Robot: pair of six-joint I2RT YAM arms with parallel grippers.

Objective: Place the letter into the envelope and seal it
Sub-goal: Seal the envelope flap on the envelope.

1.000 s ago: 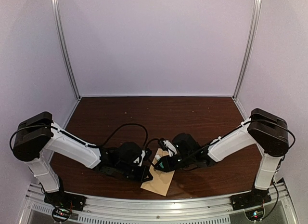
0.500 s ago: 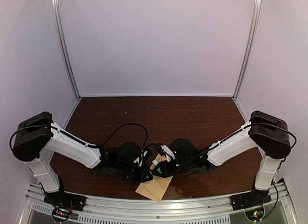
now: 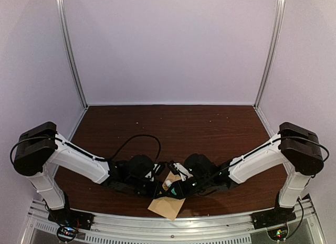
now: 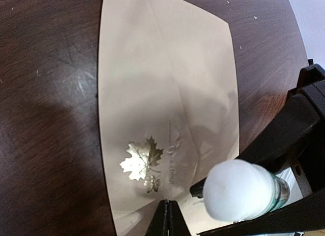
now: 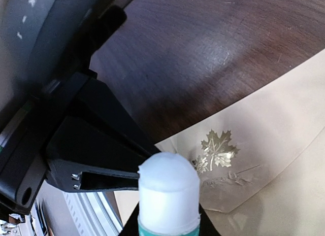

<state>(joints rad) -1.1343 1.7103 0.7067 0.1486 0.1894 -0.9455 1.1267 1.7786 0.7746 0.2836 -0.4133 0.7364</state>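
The tan envelope [image 3: 165, 207] lies flat at the table's near edge, between the two arms. A gold maple leaf [image 4: 140, 161] is stamped on its flap. My left gripper [image 4: 169, 204] is shut, and its tips rest on the envelope [image 4: 162, 89] just beside the leaf. My right gripper [image 5: 168, 228] is shut on a glue stick [image 5: 168, 193] with a white domed tip. The glue stick [image 4: 239, 189] hovers just over the envelope [image 5: 277, 155], close to the left gripper's fingers [image 5: 94, 162]. The letter is out of view.
Dark brown wooden tabletop [image 3: 173, 126] stretches back to the pale walls. An aluminium rail [image 3: 173, 225] runs along the near edge, just below the envelope. The two wrists almost meet over the envelope.
My right gripper has carried the glue stick nearer, closing on the left gripper. The envelope has shifted slightly toward the near edge. The left arm has held still.
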